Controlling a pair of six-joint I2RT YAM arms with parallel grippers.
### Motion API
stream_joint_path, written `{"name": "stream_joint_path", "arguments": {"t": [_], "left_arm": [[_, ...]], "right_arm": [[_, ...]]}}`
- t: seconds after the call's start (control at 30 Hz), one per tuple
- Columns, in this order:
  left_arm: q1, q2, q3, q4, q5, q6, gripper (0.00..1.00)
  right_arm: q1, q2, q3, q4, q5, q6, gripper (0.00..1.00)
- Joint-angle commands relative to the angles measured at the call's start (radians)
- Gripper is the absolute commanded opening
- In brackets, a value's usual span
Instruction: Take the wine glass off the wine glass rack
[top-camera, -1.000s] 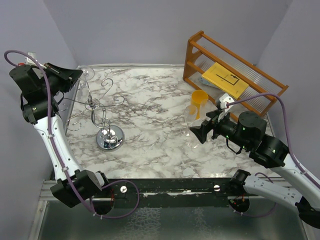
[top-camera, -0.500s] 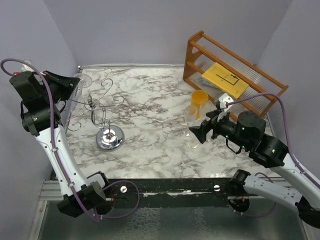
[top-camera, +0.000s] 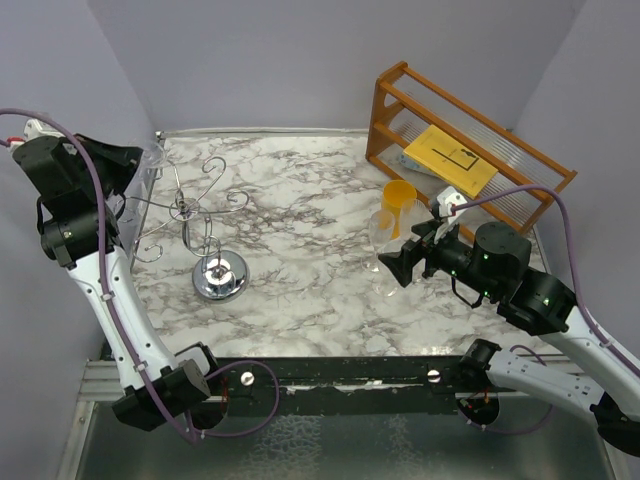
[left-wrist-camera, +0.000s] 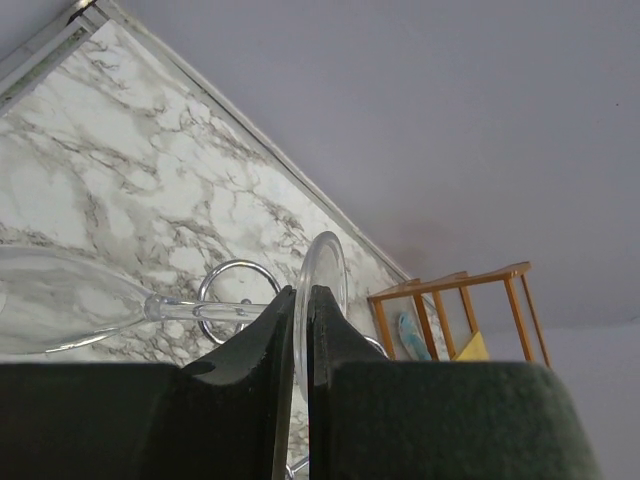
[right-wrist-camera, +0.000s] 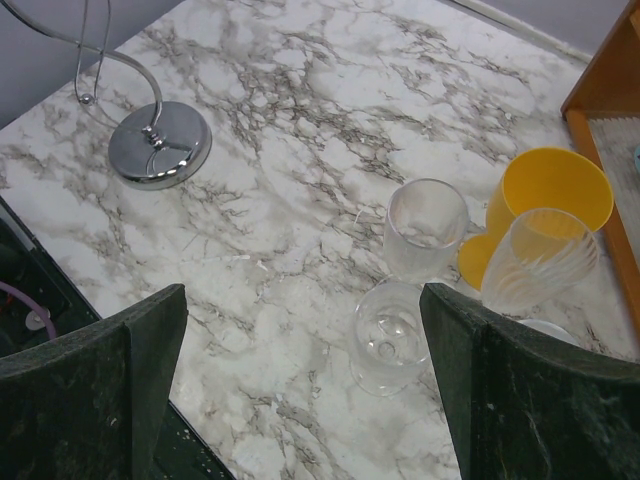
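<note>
The wine glass (left-wrist-camera: 70, 300) lies sideways in the left wrist view, bowl to the left. My left gripper (left-wrist-camera: 302, 292) is shut on the edge of its round foot (left-wrist-camera: 328, 265). The stem crosses a wire loop (left-wrist-camera: 238, 290) of the wine glass rack; I cannot tell whether it is still threaded through it. From above, the left gripper (top-camera: 128, 163) holds the faint glass (top-camera: 150, 162) at the far left, beside the silvery rack (top-camera: 190, 210) with its chrome base (top-camera: 220, 275). My right gripper (top-camera: 400, 265) hangs open with nothing in it, over clear glasses (right-wrist-camera: 390, 340).
An orange-brown wooden shelf (top-camera: 390, 110) with a yellow card stands at the back right. In front of it are a yellow cup (top-camera: 400, 195) and several clear glasses (top-camera: 382, 230). The left wall is close behind the left arm. The rack's base (right-wrist-camera: 160, 150) also shows in the right wrist view.
The left arm has drawn back to the left and toward the wall, taking the wine glass away from the rack's top arms. The right arm has not moved.
</note>
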Motion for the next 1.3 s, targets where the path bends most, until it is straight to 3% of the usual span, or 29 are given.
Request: {"name": "stream_joint_path", "arguments": {"t": [0.0, 0.17, 0.3, 0.53, 0.87, 1.1, 1.27], "left_arm": [[-0.004, 0.024, 0.07, 0.131, 0.017, 0.02, 0.0], [-0.004, 0.021, 0.081, 0.306, 0.114, -0.013, 0.0], [-0.007, -0.012, 0.019, 0.586, 0.274, -0.158, 0.0], [-0.033, -0.041, -0.002, 0.809, 0.393, -0.333, 0.0], [-0.288, -0.046, -0.077, 1.102, 0.413, -0.653, 0.0], [-0.395, -0.085, -0.28, 1.512, 0.368, -1.073, 0.0], [-0.508, -0.114, -0.396, 1.677, 0.308, -1.278, 0.0]], "right_arm": [[0.006, 0.001, 0.019, 0.029, 0.019, -0.004, 1.0], [0.006, 0.009, 0.034, 0.042, 0.005, -0.001, 1.0], [0.006, 0.014, 0.036, 0.084, -0.037, 0.014, 1.0], [0.006, 0.061, 0.049, 0.175, -0.132, 0.085, 1.0], [0.006, 0.197, 0.121, 0.23, -0.158, 0.253, 1.0], [0.006, 0.219, 0.159, 0.332, -0.244, 0.424, 1.0], [0.006, 0.168, 0.112, 0.448, -0.269, 0.552, 1.0]]}}
